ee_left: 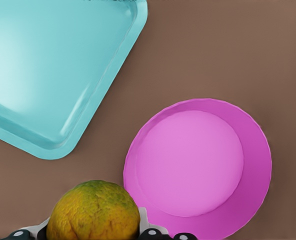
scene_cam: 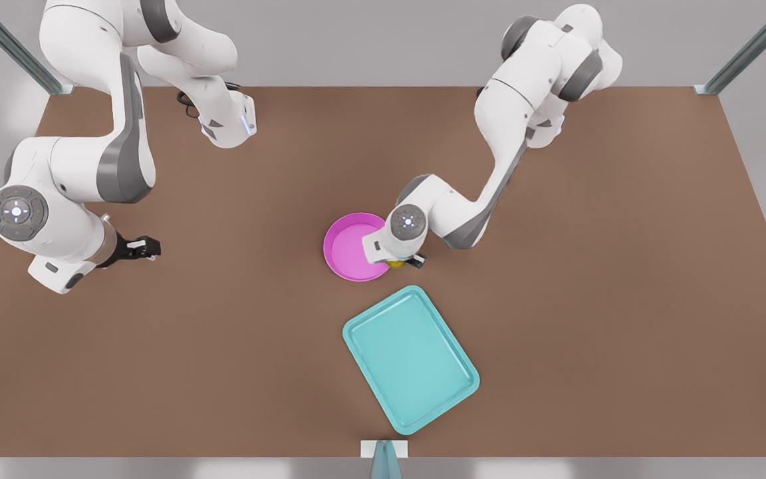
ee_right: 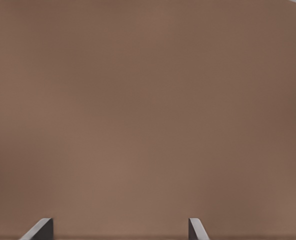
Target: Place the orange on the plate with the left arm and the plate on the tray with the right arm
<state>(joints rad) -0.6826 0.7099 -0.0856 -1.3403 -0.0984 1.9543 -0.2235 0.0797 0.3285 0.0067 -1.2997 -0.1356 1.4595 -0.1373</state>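
The bench (scene_cam: 223, 372) carries the tray (scene_cam: 411, 359) nearest, the plate (scene_cam: 350, 247) just beyond. The left end effector (scene_cam: 401, 263), apparently clamped on the orange (ee_left: 94, 212), hangs beside the plate's right rim. The right end effector (scene_cam: 147, 248) waits far left, fingers (ee_right: 40, 230) apart.

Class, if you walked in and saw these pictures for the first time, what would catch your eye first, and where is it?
The round magenta-pink plate sits mid-table, with the big rectangular teal tray just nearer the camera. At the plate's front-view right edge, the left claw holds the small yellow-orange, green-mottled orange. The right claw waits open at the front view's left.
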